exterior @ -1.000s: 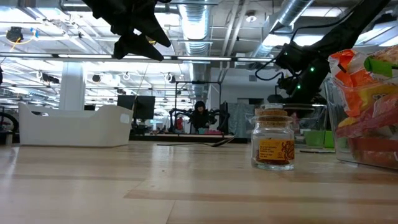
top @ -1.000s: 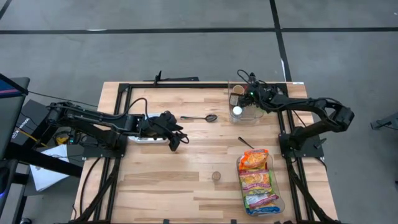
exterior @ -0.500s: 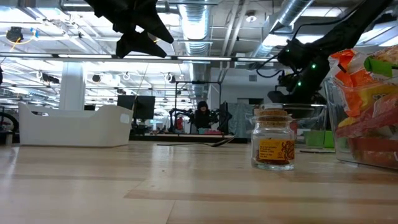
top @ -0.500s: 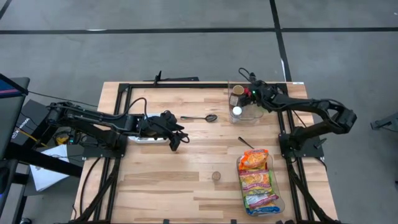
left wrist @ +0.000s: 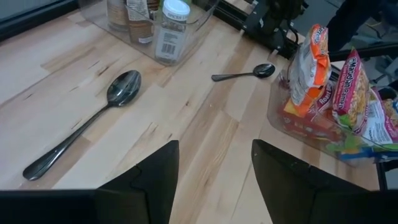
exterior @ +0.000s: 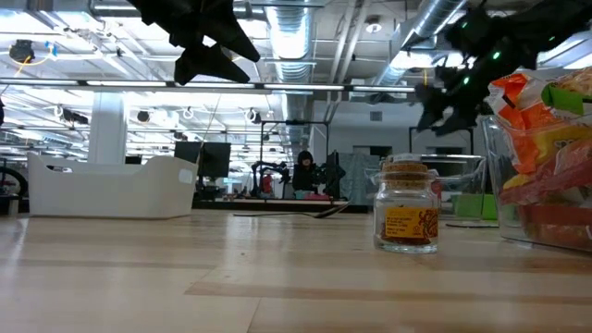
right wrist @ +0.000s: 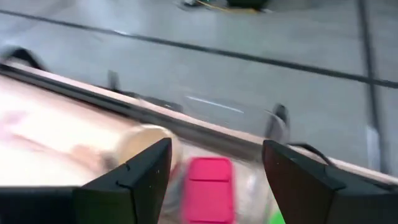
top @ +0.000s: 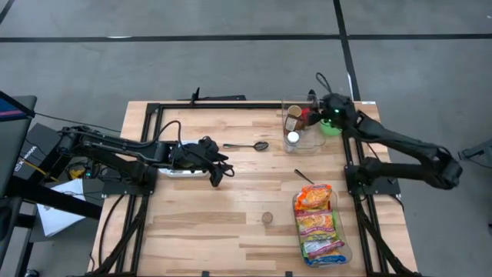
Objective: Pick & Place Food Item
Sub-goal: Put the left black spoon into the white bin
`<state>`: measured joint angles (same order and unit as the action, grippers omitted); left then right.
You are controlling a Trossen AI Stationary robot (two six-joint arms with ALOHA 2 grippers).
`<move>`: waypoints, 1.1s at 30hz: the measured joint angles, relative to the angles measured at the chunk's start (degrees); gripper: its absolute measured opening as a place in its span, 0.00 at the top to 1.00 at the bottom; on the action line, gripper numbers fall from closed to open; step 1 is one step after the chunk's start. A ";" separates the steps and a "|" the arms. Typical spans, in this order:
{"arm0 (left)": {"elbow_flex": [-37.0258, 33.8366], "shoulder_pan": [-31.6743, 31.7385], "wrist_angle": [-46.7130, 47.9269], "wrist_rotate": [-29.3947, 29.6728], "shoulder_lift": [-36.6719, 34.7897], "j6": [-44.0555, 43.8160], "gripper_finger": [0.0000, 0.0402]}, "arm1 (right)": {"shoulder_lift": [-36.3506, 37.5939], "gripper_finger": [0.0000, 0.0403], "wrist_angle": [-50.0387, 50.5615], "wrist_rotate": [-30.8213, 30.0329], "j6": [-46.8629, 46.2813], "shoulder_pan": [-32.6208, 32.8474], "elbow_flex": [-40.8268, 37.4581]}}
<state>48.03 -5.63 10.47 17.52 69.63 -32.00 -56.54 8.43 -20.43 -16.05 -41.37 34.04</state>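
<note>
High view: the right end effector [top: 314,115] hovers open and empty above the clear bin [top: 301,146] of spice jars; the left end effector [top: 216,175], open and empty, waits mid-table [top: 231,223].

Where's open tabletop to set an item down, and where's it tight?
Free: the bare wood left of the small jar, below the left gripper. Also between the spoon and the jar. Crowded: the far right corner, with the clear bin and right gripper, and the noodle packets.

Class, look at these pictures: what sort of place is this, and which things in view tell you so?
Probably a robotics lab or workshop hall: two robot arms at a wooden table, exposed ceiling ducts above, and workstations with monitors behind.
</note>
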 joint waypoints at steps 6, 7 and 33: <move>0.00 0.00 -2.19 0.00 0.00 0.08 0.52 | 10.36 0.39 2.10 9.13 0.03 1.73 0.02; 0.00 0.02 -3.46 0.00 0.00 0.10 0.52 | 11.94 0.39 2.28 10.56 0.01 2.23 0.02; 3.10 11.66 -26.02 -4.87 4.12 19.34 0.52 | 23.25 0.39 4.07 11.88 -12.48 12.93 0.02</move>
<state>51.13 6.03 -15.55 12.64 73.75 -12.66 -33.29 12.50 -8.56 -28.53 -28.44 34.06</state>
